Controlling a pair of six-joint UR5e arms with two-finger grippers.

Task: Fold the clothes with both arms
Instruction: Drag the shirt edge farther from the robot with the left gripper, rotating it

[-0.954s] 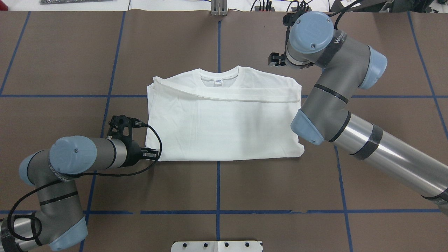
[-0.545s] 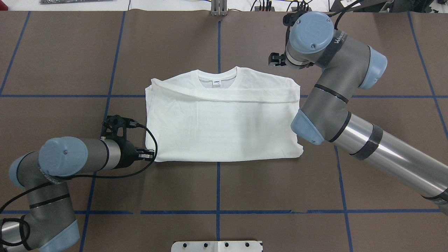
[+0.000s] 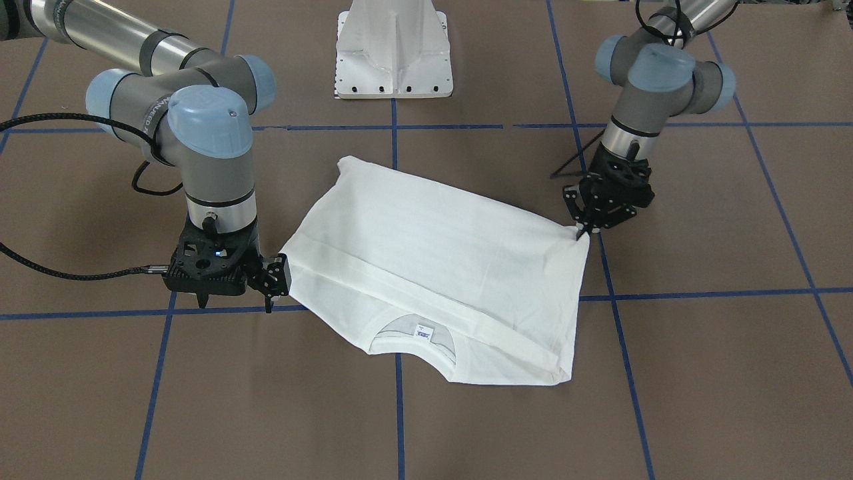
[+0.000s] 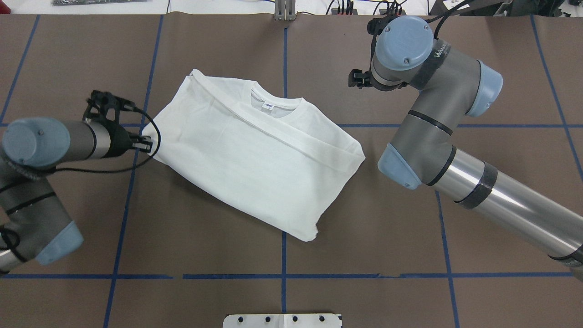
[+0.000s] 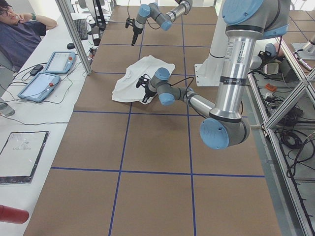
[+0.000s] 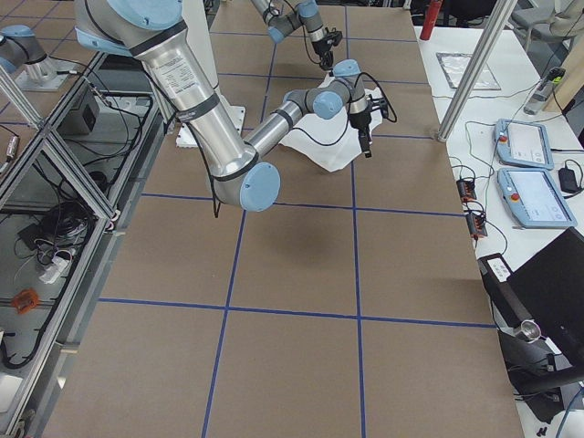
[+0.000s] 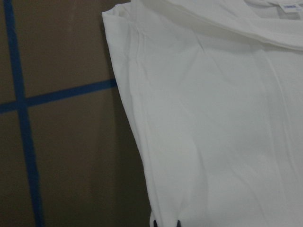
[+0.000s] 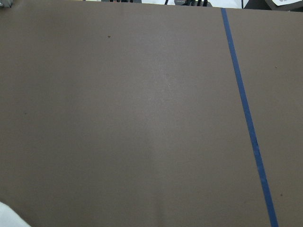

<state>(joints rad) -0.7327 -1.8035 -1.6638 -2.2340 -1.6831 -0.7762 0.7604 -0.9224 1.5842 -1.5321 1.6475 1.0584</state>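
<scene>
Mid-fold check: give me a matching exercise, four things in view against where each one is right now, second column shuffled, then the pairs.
Things:
1. left gripper
2. right gripper
3. neck label
4. white pedestal

Places:
A. inside the collar opening of the T-shirt
B. at the edge of the table on the robot's side, apart from the T-shirt
C. jaws closed on a corner of the T-shirt
D. over bare brown table, off the T-shirt

Pairs: 1-C, 2-D, 3-A, 4-B
</scene>
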